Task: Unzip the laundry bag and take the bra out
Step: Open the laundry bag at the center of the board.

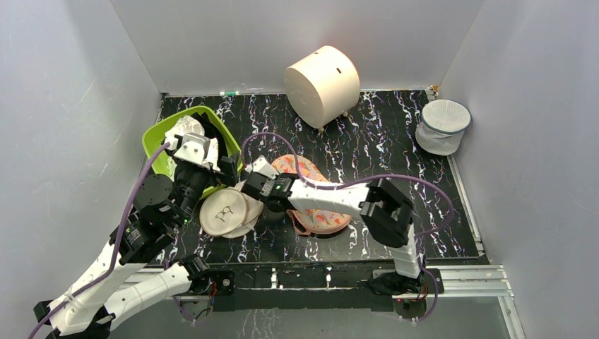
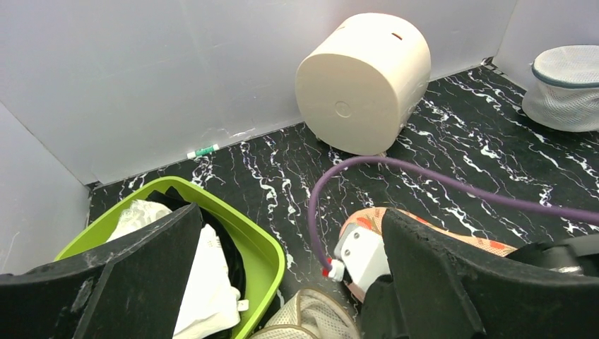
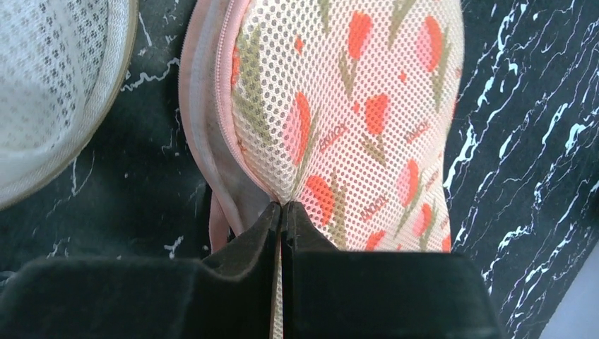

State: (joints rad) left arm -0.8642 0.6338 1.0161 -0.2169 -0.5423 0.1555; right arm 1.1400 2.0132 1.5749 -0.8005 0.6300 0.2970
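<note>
The laundry bag [image 1: 321, 212] lies mid-table, a peach case with orange-red floral print. In the right wrist view its mesh shell [image 3: 353, 106] fills the centre, with the pink zipper rim running down its left side. My right gripper [image 3: 282, 206] is shut on a pinch of the bag's mesh near that rim; in the top view it [image 1: 270, 207] sits at the bag's left end. My left gripper [image 2: 297, 282] is wide open and empty, raised over the green basket's edge [image 1: 227, 168]. The bra is hidden.
A green basket [image 1: 159, 134] with white and black cloths stands at the left. Beige mesh discs [image 1: 226, 212] lie just left of the bag. A cream cylinder [image 1: 321, 85] is at the back and a small white mesh basket [image 1: 441, 127] at the back right.
</note>
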